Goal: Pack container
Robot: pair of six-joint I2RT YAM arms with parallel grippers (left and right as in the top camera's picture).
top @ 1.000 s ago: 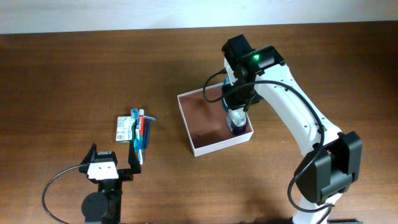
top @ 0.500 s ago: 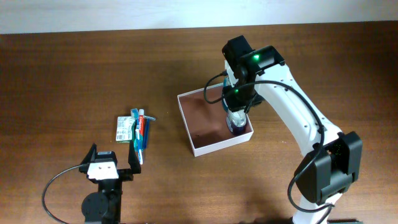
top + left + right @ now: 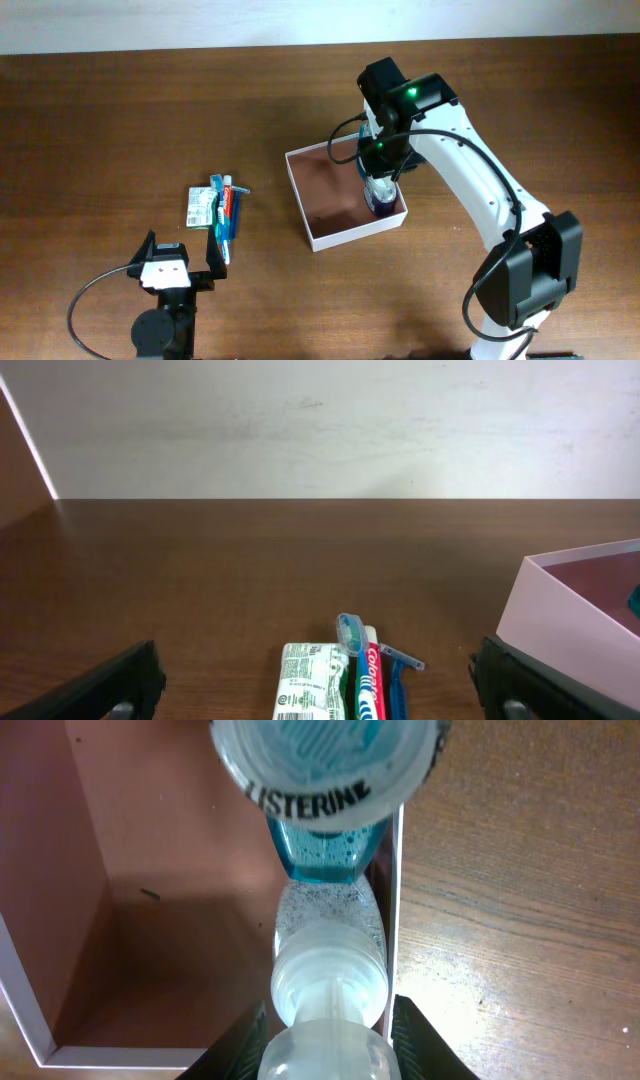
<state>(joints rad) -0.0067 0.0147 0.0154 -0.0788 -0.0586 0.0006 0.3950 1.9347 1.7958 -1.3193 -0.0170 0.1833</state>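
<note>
The container [image 3: 345, 238], a shallow white-walled box with a reddish-brown floor, lies mid-table; its wall [image 3: 560, 600] also shows in the left wrist view. A small clear-topped bottle with a dark lower part stands in its near right corner against the right wall [image 3: 397, 870]. My right gripper [image 3: 378, 168] hangs over it, its jaws shut on the bottle's clear top [image 3: 328, 1040]. The Listerine-marked end [image 3: 325, 760] of another bottle, of blue mouthwash, points toward the camera. My left gripper [image 3: 181, 247] rests wide open near the front left, nothing between its fingers [image 3: 110, 690].
A green-and-white packet [image 3: 201, 207], a red toothpaste tube [image 3: 227, 205], a toothbrush and a blue razor [image 3: 392, 685] lie together just ahead of the left gripper. The left part of the container's floor [image 3: 150, 840] is bare.
The right gripper has shifted a touch over the bottle. The left arm and the toiletries have not moved.
</note>
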